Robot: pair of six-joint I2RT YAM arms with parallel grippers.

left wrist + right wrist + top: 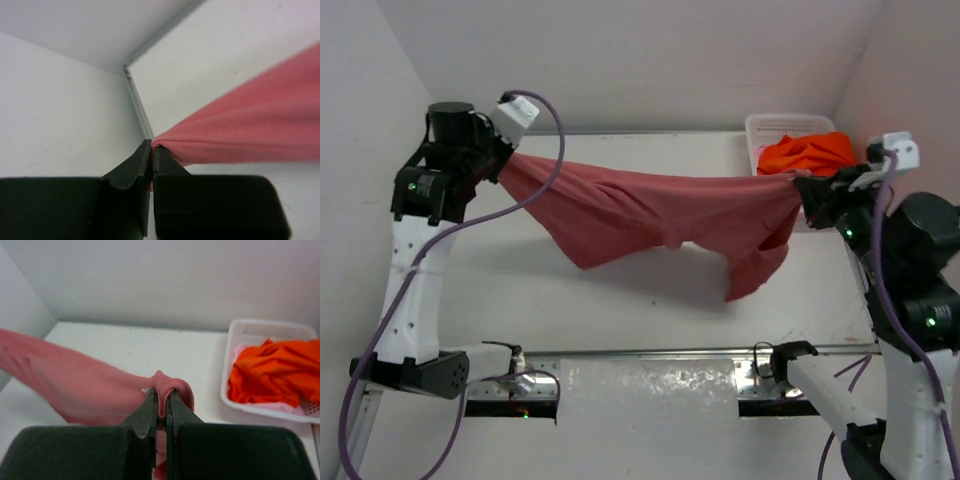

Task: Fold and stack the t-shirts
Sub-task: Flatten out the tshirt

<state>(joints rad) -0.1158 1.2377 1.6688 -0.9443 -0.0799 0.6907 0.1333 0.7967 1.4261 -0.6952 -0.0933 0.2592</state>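
From above, my left pincer (506, 166) and my right pincer (804, 186) hold the rose-red shirt (650, 215) strung between them over the white table (570, 300). Its middle sags and one sleeve hangs low near the right end; I cannot tell whether the lowest tip touches the tabletop. Just behind my right pincer, a white basket (760, 128) in the far right corner carries the orange shirt (810, 152), heaped above its rim. At my left wrist, the left pincer (151, 145) has its jaws pressed together on a gathered corner of the rose-red shirt (250, 130), and the cloth runs off taut to the right. At my right wrist, the right pincer (161, 396) is clamped on a ribbed edge of the rose-red shirt (75, 385), which bulges over the tips and trails away to the left. To the right stands the basket (240, 330), the orange shirt (275, 370) lying on the light pink shirt (282, 408) inside it.
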